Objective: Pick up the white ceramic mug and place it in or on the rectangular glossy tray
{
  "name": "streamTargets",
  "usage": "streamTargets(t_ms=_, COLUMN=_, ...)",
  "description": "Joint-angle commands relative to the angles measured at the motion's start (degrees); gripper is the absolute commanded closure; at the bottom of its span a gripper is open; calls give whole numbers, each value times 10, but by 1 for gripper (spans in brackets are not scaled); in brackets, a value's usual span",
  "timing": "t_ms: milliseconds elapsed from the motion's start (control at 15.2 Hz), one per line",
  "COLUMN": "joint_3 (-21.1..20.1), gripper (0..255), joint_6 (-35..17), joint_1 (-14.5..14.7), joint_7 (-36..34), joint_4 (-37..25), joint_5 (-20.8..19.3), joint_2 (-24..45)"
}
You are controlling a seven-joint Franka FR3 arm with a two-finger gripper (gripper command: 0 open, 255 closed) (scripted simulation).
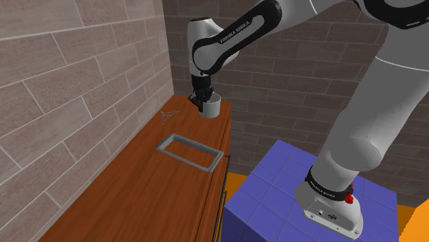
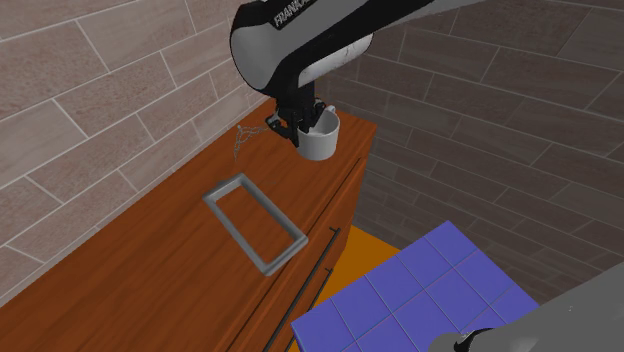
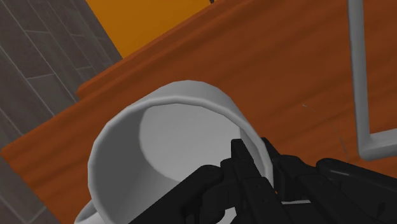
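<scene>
mug (image 1: pixel 211 108), white, is clamped by its rim in your black gripper (image 1: pixel 201 104) at the wooden cabinet top's (image 1: pixel 124 192) far end, apart from the grey tray (image 1: pixel 184 158).

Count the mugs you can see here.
1. The white mug is pinched by its rim in the gripper, at the far end of the wooden cabinet, beyond the grey tray. None appears hidden.

Exterior views both look down over wooden top (image 1: pixel 124 192) — wrist close on mug (image 3: pixel 159 127)
</scene>
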State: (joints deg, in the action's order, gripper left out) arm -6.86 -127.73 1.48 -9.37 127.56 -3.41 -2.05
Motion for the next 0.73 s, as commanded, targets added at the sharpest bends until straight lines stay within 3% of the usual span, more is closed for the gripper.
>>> streamTargets(t_ms=0, joint_3=0, gripper=255, joint_6=16, joint_1=0, joint_7=3, joint_4=-8, joint_5=2, joint_2=-9)
streamTargets(t_ms=462, joint_3=1, gripper=255, joint_6=63, joint_1=0, joint_7=7, joint_4=-36, joint_5=6, joint_2=-28)
streamTargets(t_ms=660, joint_3=-22, gripper=255, joint_6=67, joint_1=20, joint_7=-33, joint_4=-28, joint_5=9, joint_2=-38)
